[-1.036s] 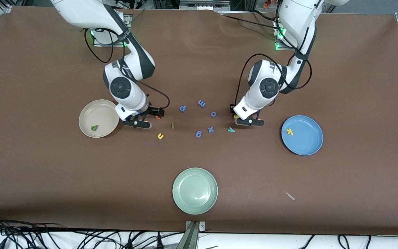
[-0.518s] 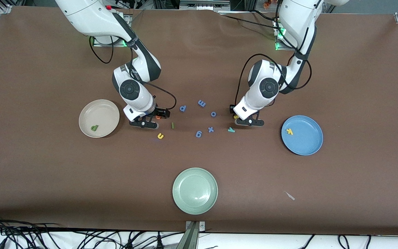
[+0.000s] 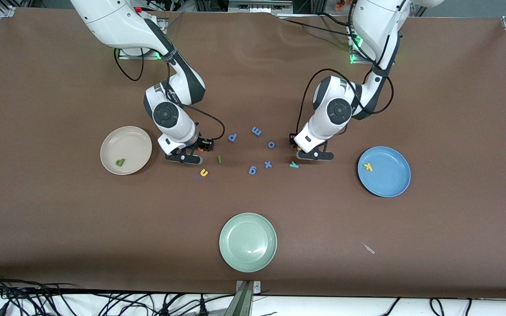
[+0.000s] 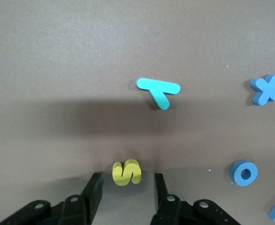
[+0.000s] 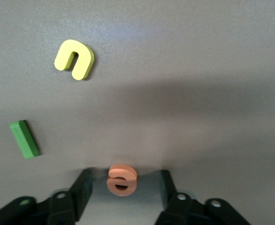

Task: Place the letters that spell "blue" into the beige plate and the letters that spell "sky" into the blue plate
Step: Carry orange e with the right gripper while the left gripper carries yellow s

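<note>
The yellow s lies on the table between the fingers of my left gripper, which is open with a gap on each side. The teal y lies close by. My right gripper is open around the orange e, not touching it; the yellow u and dark-green l lie near. In the front view the green b lies in the beige plate and the yellow k in the blue plate. Both grippers are down at the table.
Blue letters lie scattered between the two grippers. A pale green plate sits nearer the front camera. A small scrap lies on the brown mat toward the left arm's end.
My right gripper shifted a little beside the beige plate, came down round the orange e, and its fingers have drawn closer. The left gripper has barely shifted.
</note>
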`<move>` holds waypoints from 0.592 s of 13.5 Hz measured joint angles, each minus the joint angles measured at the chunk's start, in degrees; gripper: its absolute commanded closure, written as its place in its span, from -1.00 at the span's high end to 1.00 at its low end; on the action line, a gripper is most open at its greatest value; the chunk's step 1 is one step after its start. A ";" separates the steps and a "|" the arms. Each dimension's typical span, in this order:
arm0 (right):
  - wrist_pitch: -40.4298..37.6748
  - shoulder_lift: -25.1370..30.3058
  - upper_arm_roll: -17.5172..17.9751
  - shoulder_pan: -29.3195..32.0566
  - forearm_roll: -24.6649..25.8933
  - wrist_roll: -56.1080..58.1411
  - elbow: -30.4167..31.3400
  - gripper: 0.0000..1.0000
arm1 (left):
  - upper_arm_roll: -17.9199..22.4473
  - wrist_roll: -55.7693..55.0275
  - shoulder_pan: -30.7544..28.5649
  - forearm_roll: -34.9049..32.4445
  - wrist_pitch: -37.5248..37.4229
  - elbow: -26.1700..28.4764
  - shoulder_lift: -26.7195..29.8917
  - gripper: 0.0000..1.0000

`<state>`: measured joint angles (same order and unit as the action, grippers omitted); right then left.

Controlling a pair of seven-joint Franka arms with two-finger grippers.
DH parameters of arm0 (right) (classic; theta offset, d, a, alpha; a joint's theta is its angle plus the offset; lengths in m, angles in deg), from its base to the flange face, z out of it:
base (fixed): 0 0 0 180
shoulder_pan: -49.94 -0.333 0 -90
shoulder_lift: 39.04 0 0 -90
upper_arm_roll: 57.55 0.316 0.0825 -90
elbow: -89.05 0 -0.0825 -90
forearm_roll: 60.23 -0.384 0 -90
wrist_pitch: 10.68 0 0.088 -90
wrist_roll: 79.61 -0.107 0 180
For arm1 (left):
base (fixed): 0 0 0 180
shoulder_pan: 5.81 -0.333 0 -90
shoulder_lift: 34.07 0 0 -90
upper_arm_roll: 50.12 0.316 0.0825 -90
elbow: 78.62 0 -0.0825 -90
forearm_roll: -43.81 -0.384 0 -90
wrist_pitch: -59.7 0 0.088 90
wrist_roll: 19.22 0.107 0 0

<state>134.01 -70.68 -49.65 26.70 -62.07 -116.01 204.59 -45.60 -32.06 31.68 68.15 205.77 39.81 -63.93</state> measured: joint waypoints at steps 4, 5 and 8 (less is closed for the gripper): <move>-0.03 0.10 -0.09 0.00 0.04 0.00 0.00 -0.48 | 0.03 -0.03 0.31 0.00 0.40 -0.09 -0.13 -0.44; -0.01 0.14 -0.07 0.00 0.04 0.00 -0.04 -0.66 | 0.05 -0.03 0.33 0.00 0.41 -0.10 -0.13 -0.57; 0.02 0.63 -0.03 -0.10 0.03 0.00 -0.23 -0.74 | 0.07 -0.03 0.40 0.00 0.42 -0.19 -0.13 -0.69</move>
<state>134.03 -70.05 -49.68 26.60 -62.04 -116.01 204.36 -45.53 -32.09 32.08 68.15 206.19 39.62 -64.07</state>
